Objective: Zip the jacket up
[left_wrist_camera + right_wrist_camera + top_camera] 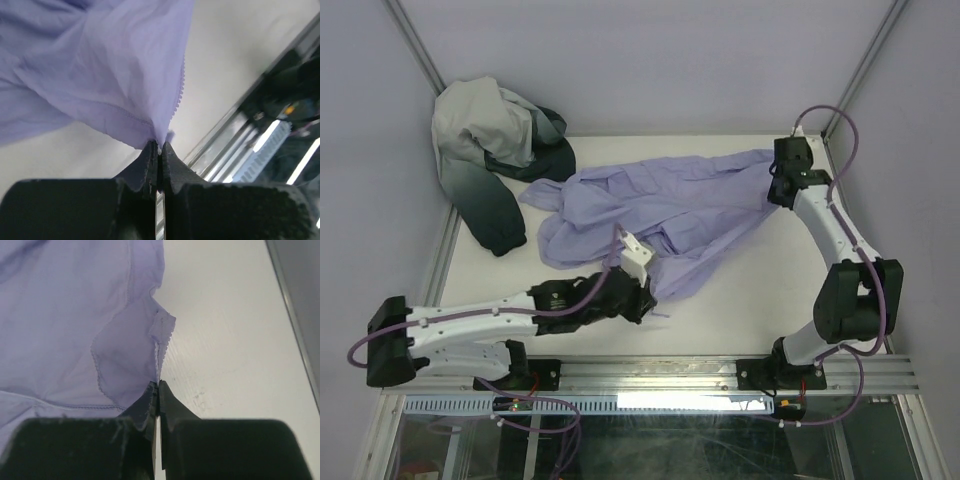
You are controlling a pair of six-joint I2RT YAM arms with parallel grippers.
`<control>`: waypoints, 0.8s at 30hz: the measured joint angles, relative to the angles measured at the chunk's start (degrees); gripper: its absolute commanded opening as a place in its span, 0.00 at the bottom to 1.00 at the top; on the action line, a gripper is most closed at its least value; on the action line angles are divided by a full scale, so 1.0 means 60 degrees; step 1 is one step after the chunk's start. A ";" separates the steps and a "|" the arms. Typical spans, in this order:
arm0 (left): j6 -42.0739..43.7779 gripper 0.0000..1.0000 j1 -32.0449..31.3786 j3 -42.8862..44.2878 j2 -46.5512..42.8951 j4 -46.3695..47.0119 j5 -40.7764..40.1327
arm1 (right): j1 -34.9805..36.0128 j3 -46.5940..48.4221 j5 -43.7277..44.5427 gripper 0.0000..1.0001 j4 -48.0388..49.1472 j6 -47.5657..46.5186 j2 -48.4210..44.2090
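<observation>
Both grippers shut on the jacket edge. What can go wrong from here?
The left gripper pinches only a thin corner of the jacket by the stitched edge; it may slip out under tension.
The right gripper holds equally little.
Fabric lies bunched, so zipper halves may not align.

Soft, even, fairly bright light leaves only faint shadows on the white table [750, 300] just beside the jacket [670, 195], while in both wrist views the dark fingers [142, 167] below the jacket are blurred and murky, and in the left one white glare streaks the out-of-focus rail [222, 145] to the right of it.
</observation>
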 measured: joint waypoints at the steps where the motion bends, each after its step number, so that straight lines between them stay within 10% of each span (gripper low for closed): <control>1: 0.0047 0.00 0.0229 -0.0040 -0.0510 0.0335 0.0430 | -0.0058 0.0466 0.0004 0.00 -0.0302 -0.0153 0.0011; 17: -0.0841 0.00 0.6145 -0.1719 -0.1071 0.1905 0.3391 | 0.0688 0.5712 -0.2714 0.10 -0.1657 -0.0750 0.4302; 24: -0.1854 0.36 0.7756 -0.3085 -0.0798 0.2437 0.3289 | 0.1443 0.6572 -0.3938 0.41 -0.1348 -0.0608 0.5275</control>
